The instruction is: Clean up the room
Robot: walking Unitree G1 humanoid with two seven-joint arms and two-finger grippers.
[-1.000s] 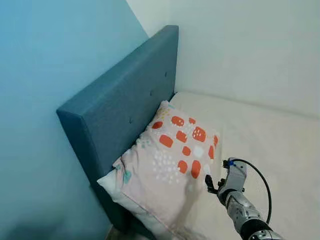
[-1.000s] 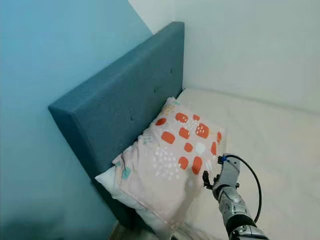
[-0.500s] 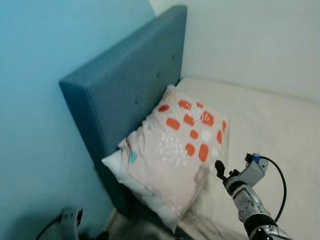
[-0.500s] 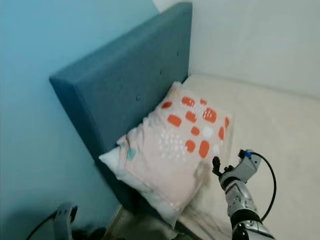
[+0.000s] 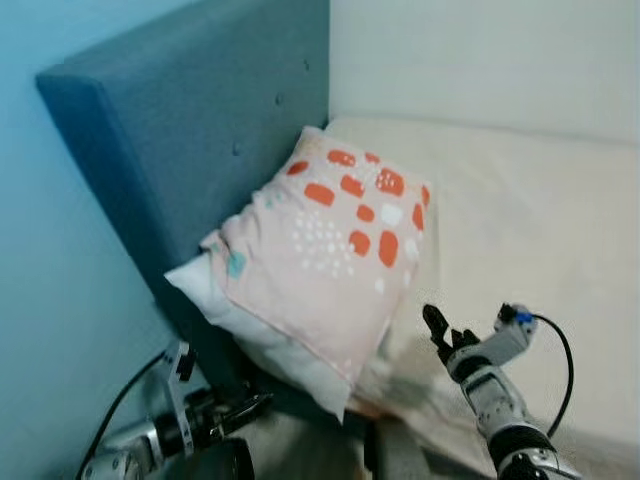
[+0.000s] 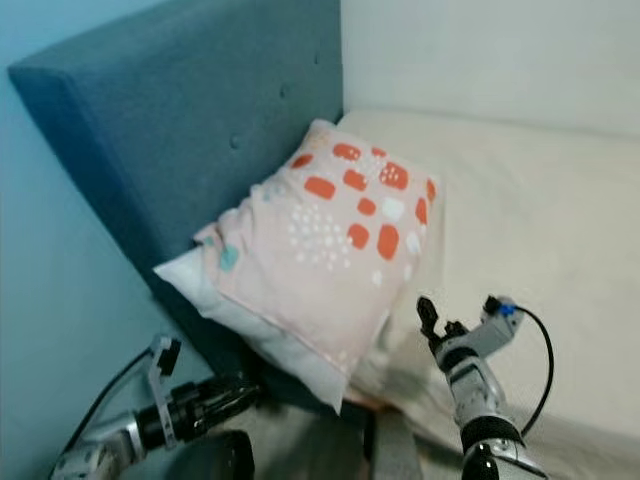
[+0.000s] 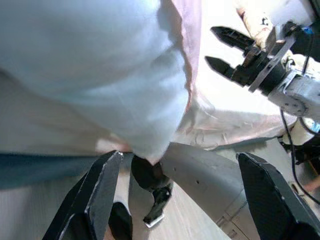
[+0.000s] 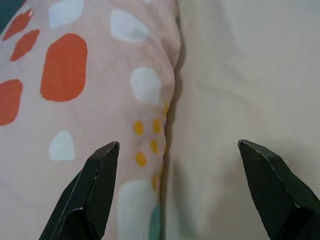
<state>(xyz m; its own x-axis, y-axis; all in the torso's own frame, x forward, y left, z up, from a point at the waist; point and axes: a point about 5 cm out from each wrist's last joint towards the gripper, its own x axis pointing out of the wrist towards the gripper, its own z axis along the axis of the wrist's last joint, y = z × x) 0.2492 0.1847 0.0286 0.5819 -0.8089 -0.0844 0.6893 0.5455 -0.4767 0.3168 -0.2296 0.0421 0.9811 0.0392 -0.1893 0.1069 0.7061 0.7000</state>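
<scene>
Right fingers: right gripper (image 5: 437, 326), lower right of the head views, fingers apart, holding nothing, tips just beside the pillow's lower right edge.
Left fingers: left gripper (image 5: 245, 405), lower left of frame, fingers spread wide and empty, below the pillow's overhanging corner; touching or not, cannot tell.
Pillow place: pink pillow (image 5: 320, 245) with orange and white patches, centre of frame, propped against the blue headboard (image 5: 200, 130), on the cream mattress (image 5: 520, 210).
Pillow axis: long axis runs from the upper right of frame to the lower left; lower left white corner juts past the mattress edge.
Progress: judged late for this item; pillow sits at the bed head, not gripped.
Left to do: probably nudge the overhanging corner in; rest of room unseen.
</scene>
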